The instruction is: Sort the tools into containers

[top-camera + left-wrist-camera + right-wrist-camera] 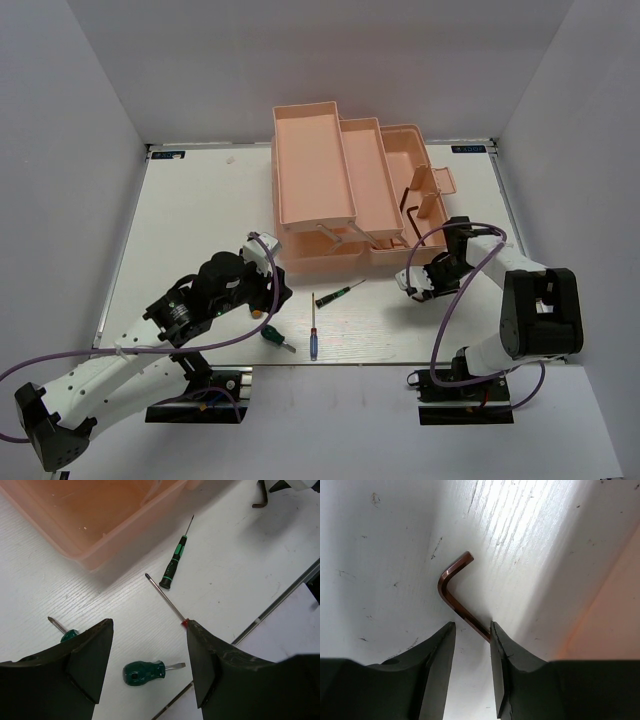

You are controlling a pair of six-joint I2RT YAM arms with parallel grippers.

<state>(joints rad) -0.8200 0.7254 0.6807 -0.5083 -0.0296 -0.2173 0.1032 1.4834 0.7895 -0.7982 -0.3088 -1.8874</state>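
- The table [200,210] is bare from its far-left corner down the left edge, giving a broad way in
- The toolbox [312,170] with its stepped trays blocks the middle of the far edge
- Along the near edge lie a green precision screwdriver [338,293], a blue screwdriver [313,330] and a stubby screwdriver [278,340], with narrow gaps between them
- The left arm [215,290] crosses the near-left corner
- The right gripper [413,288] has little room beside the toolbox's near wall

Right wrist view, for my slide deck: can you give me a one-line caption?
Right claw, open, straddles one leg of a copper L-shaped hex key lying on the white table.
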